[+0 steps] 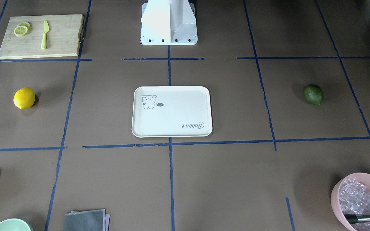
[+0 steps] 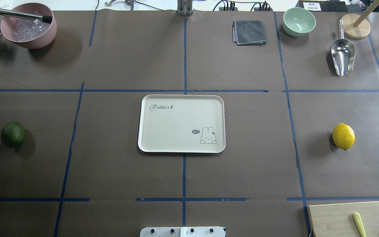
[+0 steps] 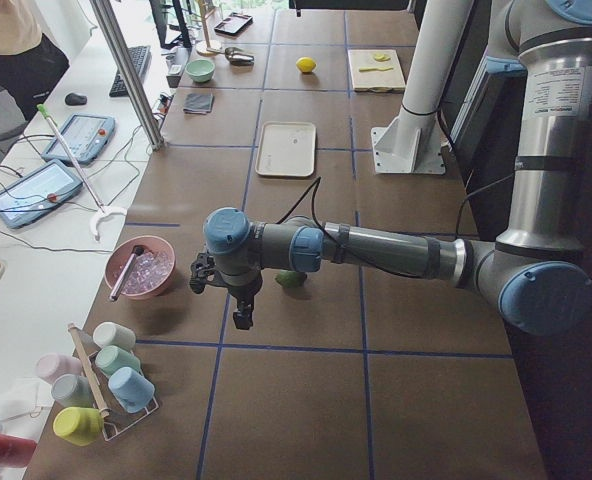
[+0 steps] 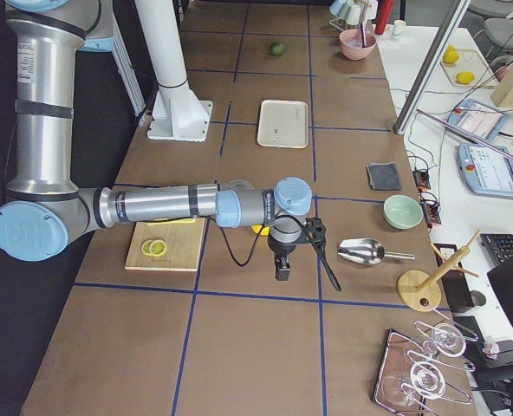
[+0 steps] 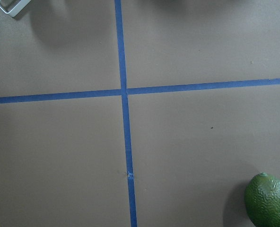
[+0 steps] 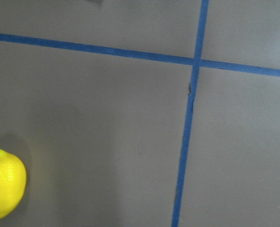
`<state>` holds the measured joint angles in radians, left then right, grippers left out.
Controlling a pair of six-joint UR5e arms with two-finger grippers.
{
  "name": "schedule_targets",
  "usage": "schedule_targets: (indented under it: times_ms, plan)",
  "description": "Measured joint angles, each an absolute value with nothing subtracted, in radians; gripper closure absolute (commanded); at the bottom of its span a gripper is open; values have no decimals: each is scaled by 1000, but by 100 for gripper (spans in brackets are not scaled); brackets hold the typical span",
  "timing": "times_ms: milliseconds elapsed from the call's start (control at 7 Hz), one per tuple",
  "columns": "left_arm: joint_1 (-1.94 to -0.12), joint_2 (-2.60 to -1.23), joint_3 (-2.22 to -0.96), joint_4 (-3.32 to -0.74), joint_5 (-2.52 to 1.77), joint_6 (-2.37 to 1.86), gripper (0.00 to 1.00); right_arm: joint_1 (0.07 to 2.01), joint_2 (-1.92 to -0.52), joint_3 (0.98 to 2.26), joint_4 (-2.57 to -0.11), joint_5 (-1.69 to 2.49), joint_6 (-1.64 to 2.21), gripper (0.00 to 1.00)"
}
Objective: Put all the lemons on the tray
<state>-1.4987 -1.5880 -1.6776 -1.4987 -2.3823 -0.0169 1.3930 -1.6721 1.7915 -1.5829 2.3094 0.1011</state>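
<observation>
The cream-white tray (image 2: pixel 176 121) lies empty at the table's middle, also in the front view (image 1: pixel 178 112). The yellow lemon (image 2: pixel 343 136) rests on the table on my right side, and shows at the lower left of the right wrist view (image 6: pixel 5 190). The green lemon (image 2: pixel 13 134) rests on my left side, at the lower right of the left wrist view (image 5: pixel 268 201). My left gripper (image 3: pixel 240 315) hangs above the table beside the green lemon (image 3: pixel 291 279). My right gripper (image 4: pixel 282 269) hangs beside the yellow lemon (image 4: pixel 258 230). I cannot tell whether either is open or shut.
A bamboo cutting board (image 1: pixel 59 38) holds lemon slices (image 1: pixel 21 29) and a yellow knife (image 1: pixel 45 34). A pink bowl (image 2: pixel 28 28), grey cloth (image 2: pixel 249 32), green bowl (image 2: pixel 299 21) and metal scoop (image 2: pixel 342 54) stand along the far edge. The robot base (image 1: pixel 169 24) is behind the tray.
</observation>
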Motion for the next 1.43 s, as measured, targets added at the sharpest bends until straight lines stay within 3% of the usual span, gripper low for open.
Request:
schedule_targets:
  times_ms: [571, 1429]
  plan:
    - [-1499, -1589, -1671, -1499, -2382, -17, 0, 1165, -1676, 1814, -1350, 2262, 505, 2]
    - [-1499, -1588, -1671, -1499, -2379, -16, 0, 957, -1661, 1844, -1319, 2204, 689, 2]
